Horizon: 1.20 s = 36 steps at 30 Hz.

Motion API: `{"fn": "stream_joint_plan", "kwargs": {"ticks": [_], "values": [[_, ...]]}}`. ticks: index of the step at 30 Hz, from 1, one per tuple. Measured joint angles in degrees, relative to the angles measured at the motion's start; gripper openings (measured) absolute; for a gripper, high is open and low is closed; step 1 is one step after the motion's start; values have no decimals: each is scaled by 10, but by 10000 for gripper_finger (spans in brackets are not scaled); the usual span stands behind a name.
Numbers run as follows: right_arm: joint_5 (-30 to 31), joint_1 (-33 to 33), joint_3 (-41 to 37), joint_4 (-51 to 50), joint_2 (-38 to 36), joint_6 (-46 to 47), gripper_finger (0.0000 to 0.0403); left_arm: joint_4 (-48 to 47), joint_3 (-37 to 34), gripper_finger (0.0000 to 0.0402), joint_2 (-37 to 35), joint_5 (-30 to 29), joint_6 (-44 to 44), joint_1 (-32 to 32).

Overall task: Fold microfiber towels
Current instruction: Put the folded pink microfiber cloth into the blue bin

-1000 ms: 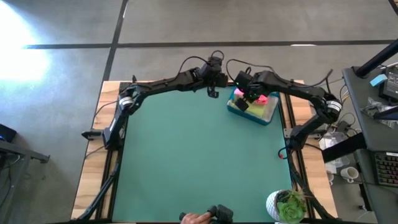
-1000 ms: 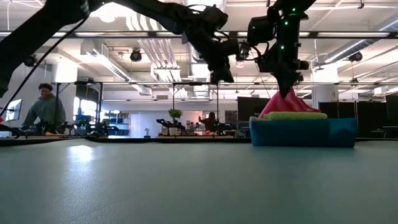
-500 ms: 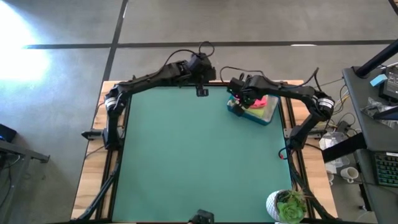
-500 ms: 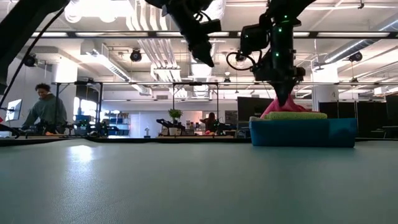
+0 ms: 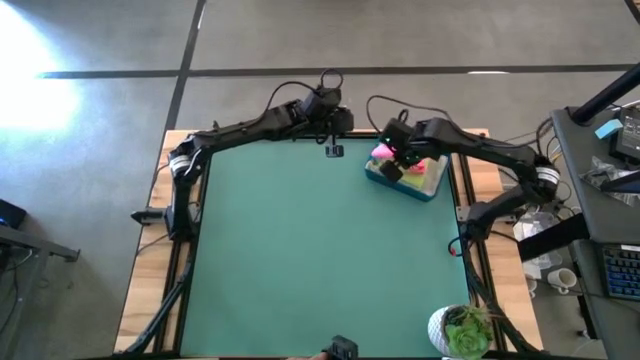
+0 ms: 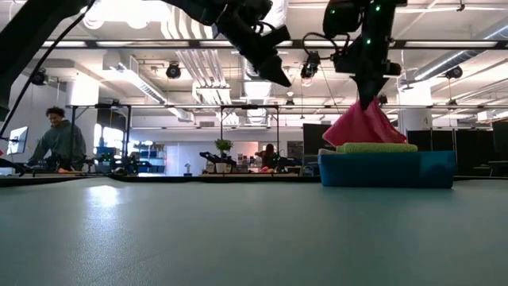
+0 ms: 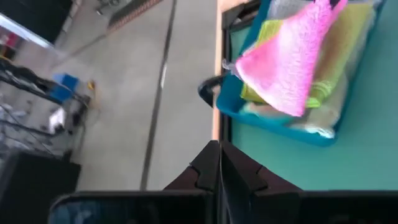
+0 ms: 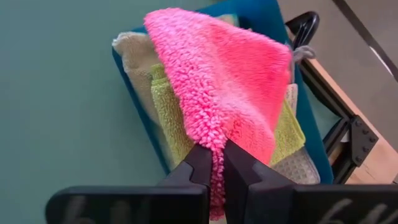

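Observation:
A hot pink towel hangs in a peak from my right gripper, which is shut on it above the blue bin at the table's far right. Under it in the bin lie a lime green towel and paler cloths. In the low view the pink towel spreads down to the stack. My left gripper hovers shut and empty, high over the far edge, left of the bin. The left wrist view looks toward the pink towel. My right gripper pinches a bunched spot of the pink towel between its two fingers; one layer or several, I cannot tell. The fingers slant steeply down from above. The towel hangs below them as a slack tent, its lower edge down at the stack in the bin.
The green mat lies open across the middle and near side of the table. A potted plant stands at the near right corner. A person sits in the room beyond the table, far to one side in the low view.
My right gripper dipped toward the bin, then rose, drawing the pink towel up into a taller peak while its lower edge stayed at the stack. My left gripper has risen, rolled and stayed shut near the far edge.

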Motion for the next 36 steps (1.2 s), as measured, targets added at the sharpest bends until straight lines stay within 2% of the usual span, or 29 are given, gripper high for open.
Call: {"fn": "stream_joint_plan", "kwargs": {"ticks": [4, 9, 13, 18, 24, 27, 36], "values": [[-3, 1, 0, -1, -29, 1, 8, 21, -7, 0, 0, -1, 48, 0], [-4, 1, 0, 0, -61, 4, 8, 23, -17, 9, 0, -7, 54, 0], [-4, 1, 0, 0, -82, 4, 8, 27, -19, 46, 0, -15, 54, 0], [-3, 1, 0, 3, -99, 2, 8, 27, -20, 114, 0, -12, 54, -1], [-2, 1, 14, 6, -101, -9, 8, 31, -21, 171, 0, 73, 22, -16], [-2, 1, 32, 7, -101, -12, 8, 47, -21, 177, 0, 102, 6, -26], [-2, 7, 67, 7, -101, -21, 8, 128, -23, 178, 0, 88, -69, -39]]}}
